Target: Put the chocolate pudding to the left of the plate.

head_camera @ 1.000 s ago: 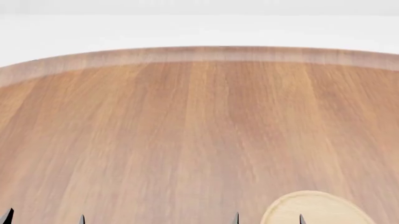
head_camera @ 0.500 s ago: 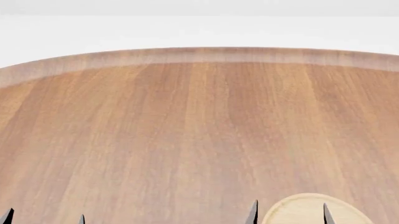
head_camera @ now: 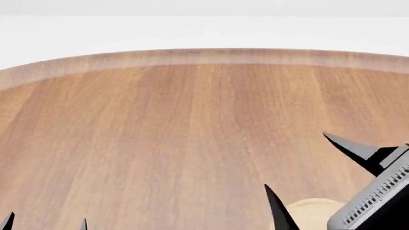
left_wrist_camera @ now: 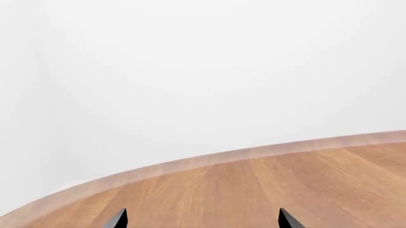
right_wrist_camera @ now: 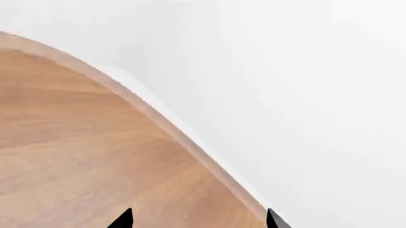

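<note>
The right gripper hangs with fingers spread above the plate — only a sliver of its rim shows. The left gripper is also spread, low over the table; the chocolate pudding is out of view.

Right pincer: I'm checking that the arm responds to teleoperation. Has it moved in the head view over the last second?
Yes. The right pincer has risen and advanced up the table, now covering most of the plate, which stayed put.

We are seeing a round wooden bench with a paler curved rim, and a plain white backdrop lying beyond that rim.
</note>
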Robot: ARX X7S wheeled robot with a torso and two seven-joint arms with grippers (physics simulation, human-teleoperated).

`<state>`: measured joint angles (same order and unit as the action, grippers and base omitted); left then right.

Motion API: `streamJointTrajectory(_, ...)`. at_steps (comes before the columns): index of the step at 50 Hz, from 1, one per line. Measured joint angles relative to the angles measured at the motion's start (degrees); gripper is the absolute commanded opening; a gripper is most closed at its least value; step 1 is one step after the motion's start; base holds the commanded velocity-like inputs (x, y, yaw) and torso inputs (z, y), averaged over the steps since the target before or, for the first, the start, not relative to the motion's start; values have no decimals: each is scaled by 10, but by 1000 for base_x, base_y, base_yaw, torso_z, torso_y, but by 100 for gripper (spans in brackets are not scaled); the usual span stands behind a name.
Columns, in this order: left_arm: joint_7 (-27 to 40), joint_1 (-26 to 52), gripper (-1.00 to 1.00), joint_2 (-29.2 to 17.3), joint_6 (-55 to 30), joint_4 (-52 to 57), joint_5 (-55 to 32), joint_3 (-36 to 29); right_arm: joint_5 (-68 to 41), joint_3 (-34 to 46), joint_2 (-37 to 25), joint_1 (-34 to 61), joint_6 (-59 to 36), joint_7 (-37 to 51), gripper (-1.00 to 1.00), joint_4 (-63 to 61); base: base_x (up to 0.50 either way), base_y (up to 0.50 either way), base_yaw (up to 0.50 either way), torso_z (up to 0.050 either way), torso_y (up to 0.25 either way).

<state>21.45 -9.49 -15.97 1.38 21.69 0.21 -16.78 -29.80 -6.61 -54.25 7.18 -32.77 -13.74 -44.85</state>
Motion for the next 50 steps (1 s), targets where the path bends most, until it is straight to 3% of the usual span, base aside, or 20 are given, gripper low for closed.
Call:
streamJointTrajectory(10,2,4,100,0,-1,-6,2,-4,37,-118,-75,-158,49,-180,100,-15,0,0,0,0,0)
streamJointTrajectory(16,3,7,100,0,0,-11,2,-7,54,-129,-97,-202,70,-231,100,-13,0,0,0,0,0)
streamJointTrajectory(32,6,12,100,-1,2,-20,3,-13,103,-20,-111,-207,107,-273,100,33,0,0,0,0,0)
streamJointTrajectory(50,10,13,100,-4,4,-24,3,-20,151,114,-53,-145,155,-301,100,119,0,0,0,0,0)
